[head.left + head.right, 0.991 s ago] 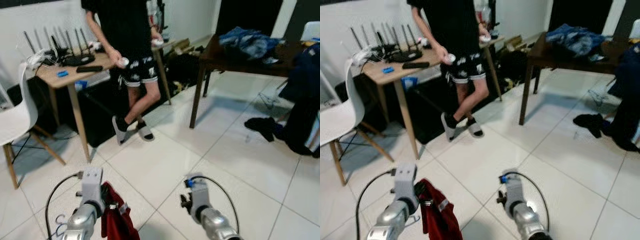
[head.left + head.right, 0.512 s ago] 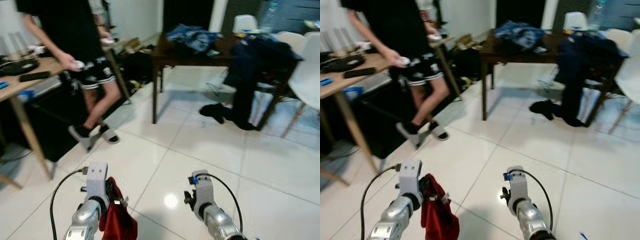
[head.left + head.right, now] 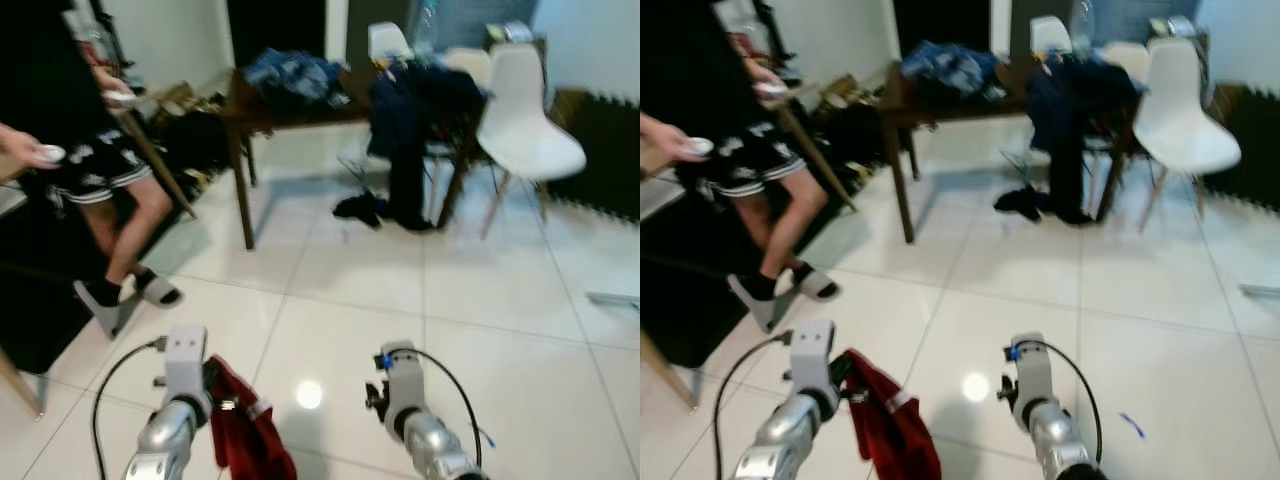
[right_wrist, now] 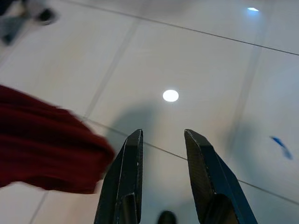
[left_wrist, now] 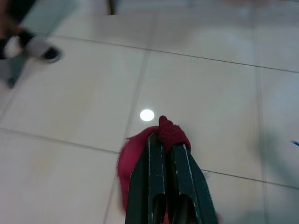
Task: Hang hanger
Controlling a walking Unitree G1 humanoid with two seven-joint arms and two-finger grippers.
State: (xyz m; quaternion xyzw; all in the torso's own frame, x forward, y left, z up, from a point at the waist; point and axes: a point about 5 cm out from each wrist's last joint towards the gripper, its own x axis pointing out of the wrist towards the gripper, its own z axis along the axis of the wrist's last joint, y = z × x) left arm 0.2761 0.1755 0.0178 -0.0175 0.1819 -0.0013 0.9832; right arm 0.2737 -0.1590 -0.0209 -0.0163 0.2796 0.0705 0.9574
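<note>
our left gripper (image 5: 161, 140) is low and out in front of us, its two black fingers (image 5: 152, 177) clenched on a bunched knot of red garment (image 5: 169, 133). the cloth hangs down from the fingertips over the white tiled floor (image 3: 480, 300), and drapes beside the left arm in the head views (image 3: 243, 430). we cannot make out a hanger in the cloth; the frames are blurred.

our right gripper (image 4: 162, 140) is held forward at about the same height, fingers parted with bare tile between them, grasping nothing. an edge of the red cloth shows off to one side of it, apart from the fingers.

ahead: a dark wooden table (image 3: 262, 105) with a heap of blue clothes (image 3: 290, 72) on top, dark clothing (image 3: 410, 110) draped over a chair beside it, and a white chair (image 3: 528, 125) further right. a dark item (image 3: 358, 207) lies on the floor near the table legs.

to our left a person (image 3: 90, 160) in dark patterned shorts stands, one hand holding a small white object (image 3: 48, 154).
</note>
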